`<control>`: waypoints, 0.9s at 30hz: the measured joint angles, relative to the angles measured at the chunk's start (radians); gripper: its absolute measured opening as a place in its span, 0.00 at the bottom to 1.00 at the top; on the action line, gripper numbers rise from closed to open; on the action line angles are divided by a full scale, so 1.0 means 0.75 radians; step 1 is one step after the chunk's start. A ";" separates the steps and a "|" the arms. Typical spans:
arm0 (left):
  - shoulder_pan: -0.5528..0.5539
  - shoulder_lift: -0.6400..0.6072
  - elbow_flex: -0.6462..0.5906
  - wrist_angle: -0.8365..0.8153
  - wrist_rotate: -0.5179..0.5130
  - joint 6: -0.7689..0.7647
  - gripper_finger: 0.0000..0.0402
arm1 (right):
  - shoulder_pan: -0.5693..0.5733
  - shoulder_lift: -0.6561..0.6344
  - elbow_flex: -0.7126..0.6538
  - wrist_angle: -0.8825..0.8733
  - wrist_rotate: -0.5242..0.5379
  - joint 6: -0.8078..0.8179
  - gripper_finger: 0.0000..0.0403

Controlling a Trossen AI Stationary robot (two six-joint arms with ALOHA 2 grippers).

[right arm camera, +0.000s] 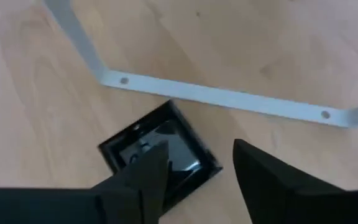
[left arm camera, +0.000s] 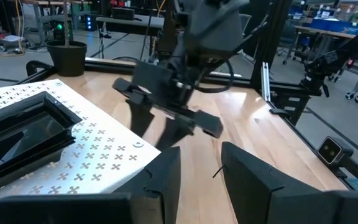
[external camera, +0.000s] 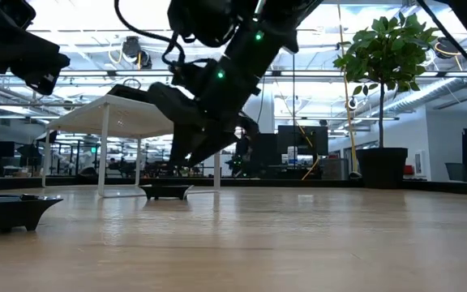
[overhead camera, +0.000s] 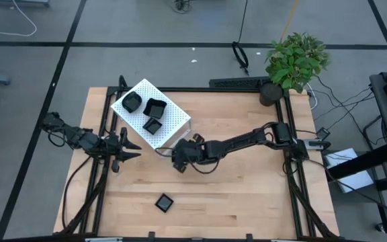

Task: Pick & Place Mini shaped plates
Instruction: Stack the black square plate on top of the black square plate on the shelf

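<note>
- Your right gripper [overhead camera: 180,160] sits low over the middle of the table, just off the white box's [overhead camera: 170,128] near corner, with a small square plate [right arm camera: 160,154] lying flat on the wood under its spread fingers [right arm camera: 143,180].
- In the right wrist view one finger overlaps the plate's edge and the other stands clear of it. The jaws are apart and grasping nothing, so I judge this as either a release or a grasp about to start.
- Next you need either a centred closing on the plate's rim or a straight lift away.
- Your left gripper [overhead camera: 123,151] waits near the table's left edge, jaws part open and empty.
- Three plates [overhead camera: 146,111] rest on top of the box.
- One more plate [overhead camera: 164,202] lies near the table's front edge.
</note>
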 joint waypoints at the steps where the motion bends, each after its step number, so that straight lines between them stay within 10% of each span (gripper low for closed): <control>1: 0.000 0.000 0.000 0.002 0.000 0.000 0.30 | 0.000 0.003 -0.001 -0.009 0.000 0.022 0.44; 15: 0.000 0.000 0.000 0.001 0.000 0.000 0.30 | -0.010 0.014 -0.170 0.166 -0.079 0.170 0.49; 27: 0.000 0.000 0.000 0.001 0.000 0.000 0.30 | -0.013 0.014 -0.217 0.274 -0.173 0.167 0.31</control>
